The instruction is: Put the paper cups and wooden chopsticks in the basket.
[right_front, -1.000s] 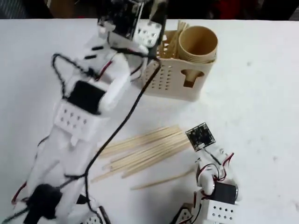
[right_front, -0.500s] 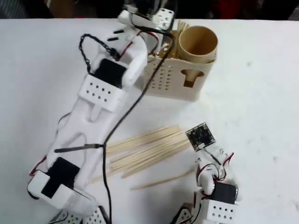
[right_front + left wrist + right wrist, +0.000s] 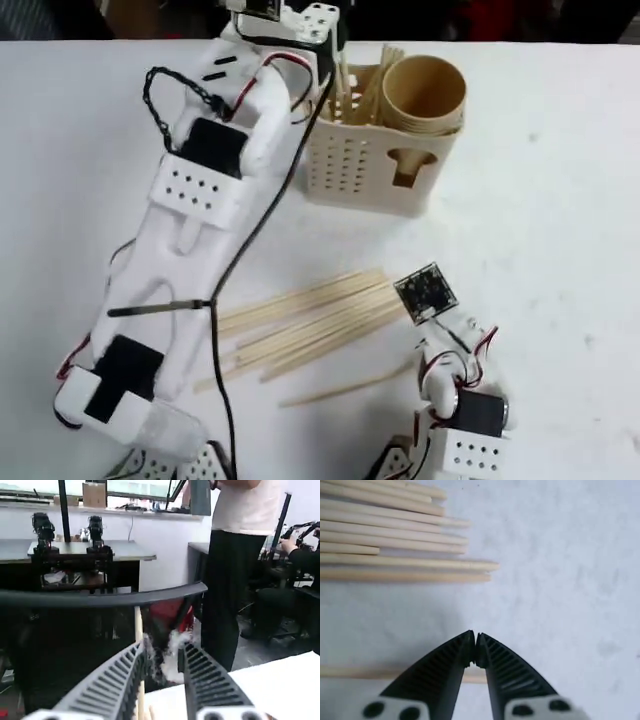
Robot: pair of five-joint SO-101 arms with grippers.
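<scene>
High view: paper cups (image 3: 425,95) in the basket (image 3: 375,170); wooden chopsticks (image 3: 310,318) loose on the desk (image 3: 560,250). Left wrist view: left gripper (image 3: 162,647) slightly parted, 1 chopstick (image 3: 138,625) upright just beside it; right wrist view: right gripper (image 3: 475,641) closed, empty. The chopsticks are likely light, stiff and roll-prone; pinch mid-length.

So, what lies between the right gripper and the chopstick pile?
Bare table, seen in the right wrist view. The shut right gripper hangs over a lone chopstick, apart from the pile.
</scene>
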